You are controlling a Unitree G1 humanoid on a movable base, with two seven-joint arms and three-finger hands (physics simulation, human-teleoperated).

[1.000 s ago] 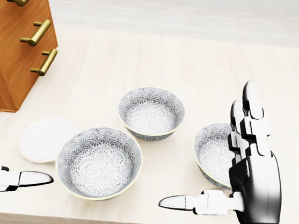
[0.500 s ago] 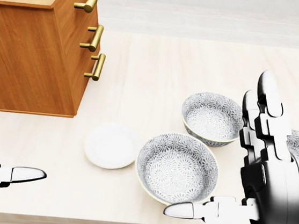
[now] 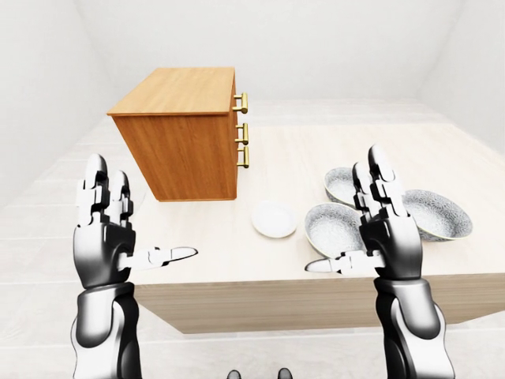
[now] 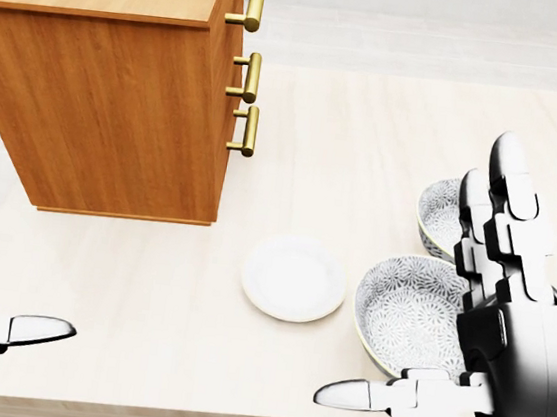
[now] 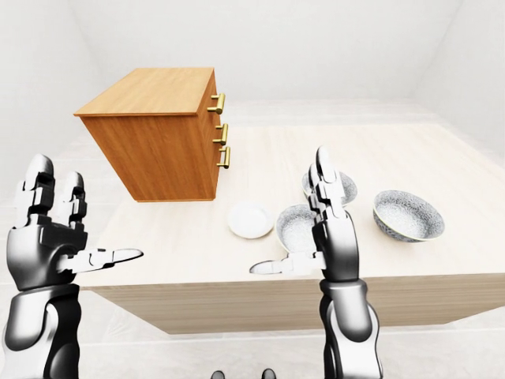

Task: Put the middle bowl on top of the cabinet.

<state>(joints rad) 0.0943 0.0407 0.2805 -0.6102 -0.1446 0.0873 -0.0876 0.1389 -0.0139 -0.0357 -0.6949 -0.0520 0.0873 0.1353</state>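
Three patterned grey bowls stand on the pale table [image 3: 308, 154] at the right of the eye views. The middle bowl [image 3: 344, 185] lies higher up, between the nearer left bowl [image 3: 333, 227] and the right bowl [image 3: 439, 213]. The wooden cabinet [image 3: 188, 150] with brass handles stands at the left, its flat top [image 3: 177, 85] bare. My right hand [image 3: 351, 221] is raised and open just over the nearer left bowl, holding nothing. My left hand [image 3: 140, 223] is raised and open near the table's left end, also holding nothing.
A small white plate [image 4: 294, 278] lies between the cabinet and the bowls. The table's near edge [image 3: 300, 283] runs across just below my hands. White walls and a pale floor surround the table.
The head view has swung left: bowls and plate slid right in the picture and more of the cabinet came into view. Both hands stay open and raised.
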